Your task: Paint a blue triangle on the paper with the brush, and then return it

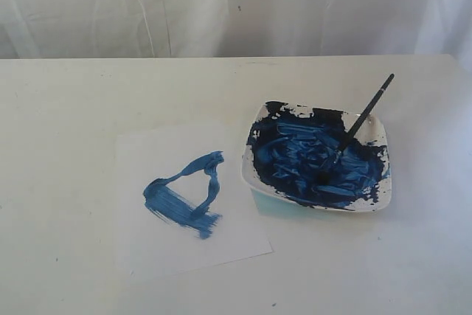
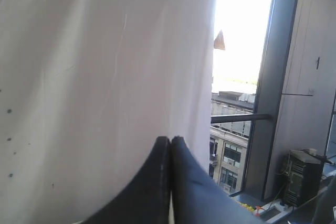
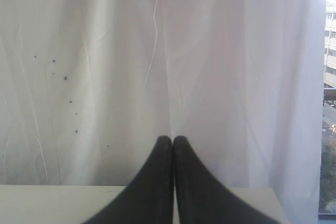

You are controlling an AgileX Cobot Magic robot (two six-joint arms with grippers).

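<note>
A rough blue triangle (image 1: pixel 186 195) of thick strokes, one side wide and streaky, lies on the white paper (image 1: pixel 236 237) left of centre. The black-handled brush (image 1: pixel 359 125) leans in the white dish (image 1: pixel 386 138) smeared with blue paint, its tip down in the paint and its handle over the far right rim. Neither arm shows in the exterior view. My left gripper (image 2: pixel 171 138) is shut with nothing between its fingers and faces a white curtain. My right gripper (image 3: pixel 172 138) is shut and empty too, high up and facing the curtain beyond the table's far edge.
A white curtain (image 1: pixel 221 5) hangs behind the white table (image 1: pixel 66 123). In the left wrist view a window (image 2: pixel 239 77) with buildings outside shows beside the curtain, and some equipment (image 2: pixel 302 177) stands below it.
</note>
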